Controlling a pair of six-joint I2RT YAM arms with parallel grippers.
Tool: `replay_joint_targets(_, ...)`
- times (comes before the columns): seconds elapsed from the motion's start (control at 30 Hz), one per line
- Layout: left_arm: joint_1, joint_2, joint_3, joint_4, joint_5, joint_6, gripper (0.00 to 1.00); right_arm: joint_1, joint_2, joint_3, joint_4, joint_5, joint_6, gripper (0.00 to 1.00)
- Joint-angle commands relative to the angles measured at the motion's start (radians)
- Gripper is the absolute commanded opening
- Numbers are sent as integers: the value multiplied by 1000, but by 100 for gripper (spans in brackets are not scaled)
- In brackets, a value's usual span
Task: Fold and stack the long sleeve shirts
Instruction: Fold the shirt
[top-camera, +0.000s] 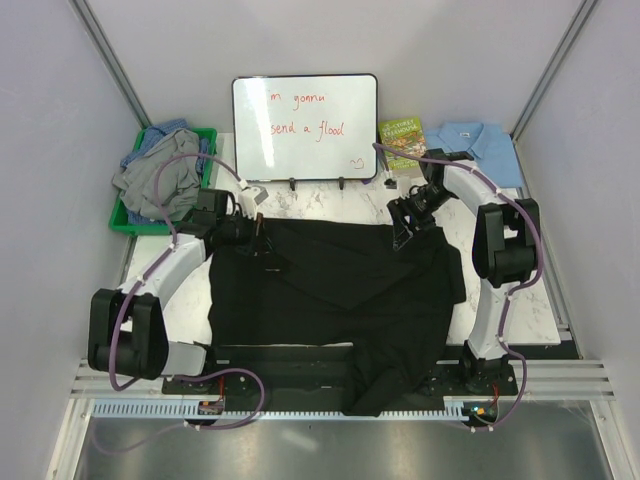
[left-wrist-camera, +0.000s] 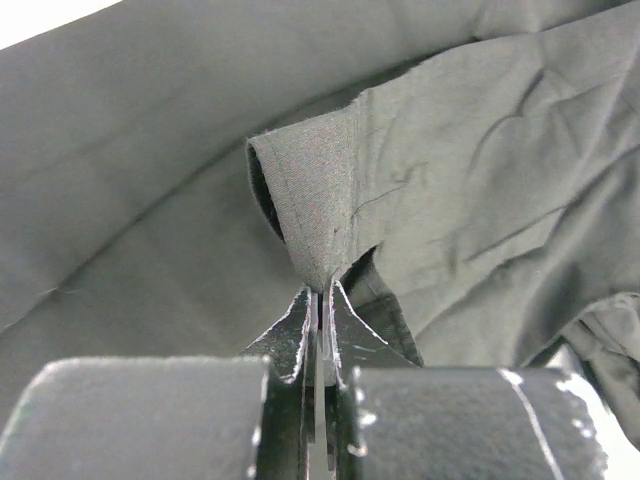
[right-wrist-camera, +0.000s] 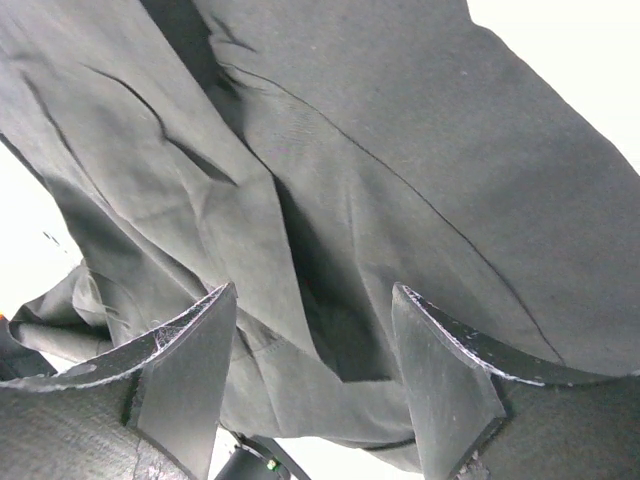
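Observation:
A plain black long sleeve shirt (top-camera: 340, 290) lies spread over the middle of the table, one sleeve trailing off the near edge. My left gripper (top-camera: 262, 238) is at its far left corner, shut on a pinch of the black fabric (left-wrist-camera: 315, 215) that rises in a fold above the tips. My right gripper (top-camera: 405, 238) hovers over the far right corner, jaws open, with black cloth (right-wrist-camera: 330, 200) below and between the fingers (right-wrist-camera: 190, 350) but not clamped. A light blue collared shirt (top-camera: 475, 150) lies folded at the back right. Grey and blue shirts (top-camera: 160, 175) are heaped in a green bin.
The green bin (top-camera: 200, 133) stands at the back left. A whiteboard (top-camera: 305, 128) with red writing is propped at the back centre. A green-covered book (top-camera: 400, 140) lies beside the light blue shirt. White marble tabletop (top-camera: 530, 300) shows right of the black shirt.

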Motion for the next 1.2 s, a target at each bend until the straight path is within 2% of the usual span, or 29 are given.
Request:
replay_joint_targets(0.0, 47, 27, 34, 36, -31, 62, 2, 2, 13, 59, -30, 46, -28, 71)
replay_joint_targets(0.23, 142, 93, 24, 84, -68, 86, 2, 2, 39, 104, -39, 108, -29, 70)
replay_joint_targets(0.57, 168, 173, 22, 84, -104, 128, 3, 1, 61, 203, -66, 100, -6, 70)
replay_joint_targets(0.67, 170, 204, 56, 26, -161, 134, 21, 2, 50, 251, -91, 115, -15, 69)
replay_joint_targets(0.7, 204, 220, 68, 8, -185, 129, 35, 2, 33, 254, -99, 121, -21, 69)
replay_joint_targets(0.8, 258, 193, 111, -55, -157, 158, 53, 8, -16, 222, -128, 164, -60, 66)
replay_joint_targets(0.83, 263, 176, 120, -68, -135, 183, 67, 11, -28, 204, -136, 189, -72, 65)
replay_joint_targets(0.9, 254, 136, 123, -107, -68, 277, 70, 27, -68, 116, -126, 222, -84, 59)
replay_joint_targets(0.97, 234, 103, 116, -129, -68, 318, 72, 42, -82, 28, -75, 275, -74, 56)
replay_joint_targets(1.07, 183, 112, 106, -163, -120, 378, 68, 51, -70, -34, -4, 347, -45, 50)
replay_joint_targets(1.17, 147, 164, 122, -166, -135, 353, 62, 53, -25, -60, 56, 414, -40, 48)
